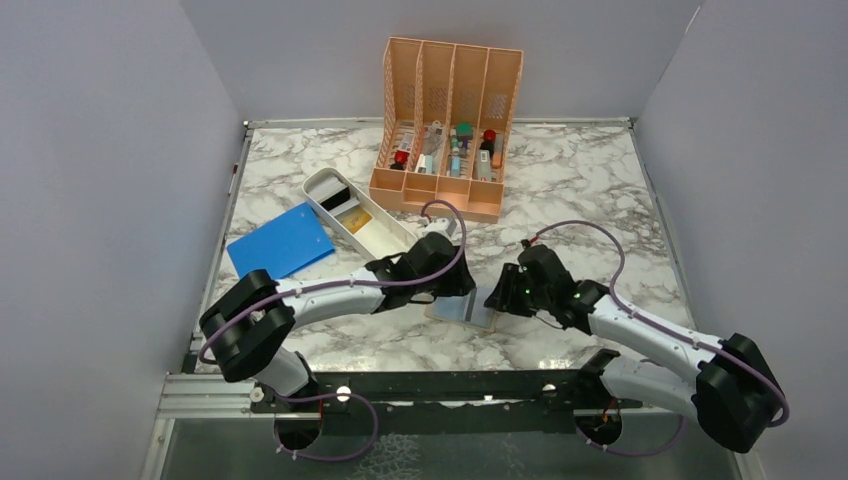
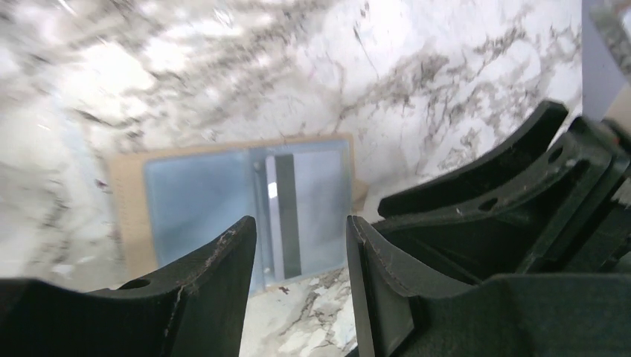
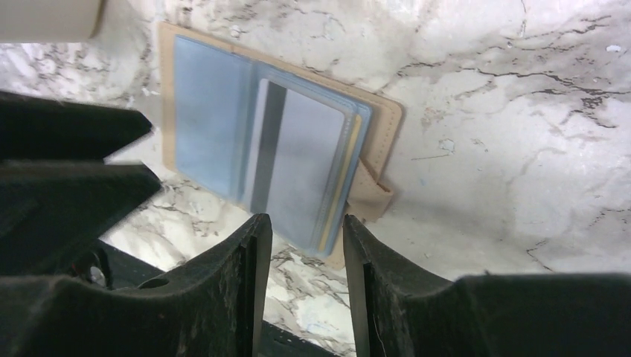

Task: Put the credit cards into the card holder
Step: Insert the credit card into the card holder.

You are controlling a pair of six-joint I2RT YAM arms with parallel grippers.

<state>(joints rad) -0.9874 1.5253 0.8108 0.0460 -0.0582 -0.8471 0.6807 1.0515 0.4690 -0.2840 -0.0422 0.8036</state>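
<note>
- Top external view: my wrists cover part of the card holder [image 1: 470, 308], which lies open at 6 o'clock from the centre of the table [image 1: 580, 190]. Its near part shows.
- The left wrist view is blurred. The jaws of my left gripper [image 2: 301, 219] stand partly apart with nothing between them.
- My right gripper [image 3: 305, 219] is likewise parted. I cannot tell whether it touches the striped card [image 3: 298, 163] sleeved over a gold card [image 3: 350, 171].
- The marble top has grey walls [image 1: 110, 150] around it, with an orange rack [image 1: 447, 120] at 12 o'clock, a white tray [image 1: 355, 215] at 10 and a blue sheet [image 1: 280, 242] at 9.
</note>
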